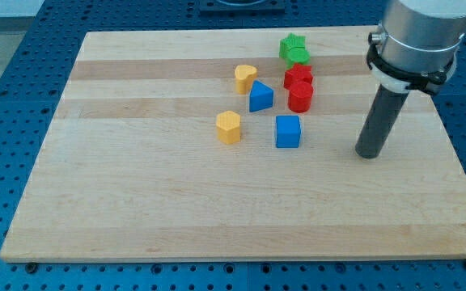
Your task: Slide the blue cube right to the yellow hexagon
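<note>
Sitting well apart, blue cube (288, 131) toward view's left of my tip (368, 153)

Cut off by the view's top edge: upper body of the arm (420, 32), above the wooden board (136, 210); only the grey collar and the dark rod down to my tip (368, 153) visible. Partly hidden near the board's top edge: rear of the green blocks (294, 50), two pieces pressed together, shapes hard to separate. Just below, the red blocks (299, 86) likewise stacked in line of sight, the nearer one covering the lower part of the farther; exact shapes unclear. Shape of the yellow block (246, 78) at their left uncertain, perhaps heart-like. Dark fixture (241, 4) beyond the board clipped at top.
</note>
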